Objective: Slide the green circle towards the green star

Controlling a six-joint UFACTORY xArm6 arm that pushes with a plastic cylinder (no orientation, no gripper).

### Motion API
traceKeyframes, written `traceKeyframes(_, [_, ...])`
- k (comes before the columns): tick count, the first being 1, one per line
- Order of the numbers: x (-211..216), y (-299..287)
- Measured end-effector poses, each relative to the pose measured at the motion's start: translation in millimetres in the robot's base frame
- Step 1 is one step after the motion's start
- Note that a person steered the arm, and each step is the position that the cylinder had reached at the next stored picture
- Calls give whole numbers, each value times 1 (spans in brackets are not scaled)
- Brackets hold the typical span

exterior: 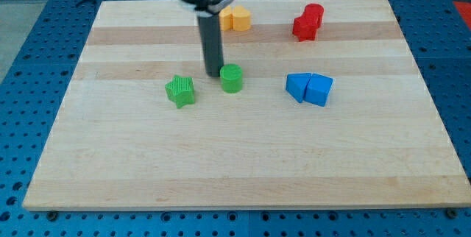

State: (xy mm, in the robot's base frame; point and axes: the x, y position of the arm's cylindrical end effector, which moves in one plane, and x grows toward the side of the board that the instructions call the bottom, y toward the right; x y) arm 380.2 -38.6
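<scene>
The green circle (232,78) stands near the middle of the wooden board (243,156). The green star (180,90) lies to its left and a little lower, about one block width away. My tip (214,73) is down on the board just left of the green circle's upper edge, close to it or touching it, and above and to the right of the green star. The dark rod rises from the tip to the arm at the view's top.
Two blue blocks (309,88) sit side by side right of the green circle. A red block (307,22) is at the upper right. Yellow and orange blocks (235,18) sit at the top, partly behind the rod.
</scene>
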Motion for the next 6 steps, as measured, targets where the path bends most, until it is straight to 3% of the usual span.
traceKeyframes(2, [-5,74])
traceKeyframes(5, [33,16])
traceKeyframes(6, [14,21])
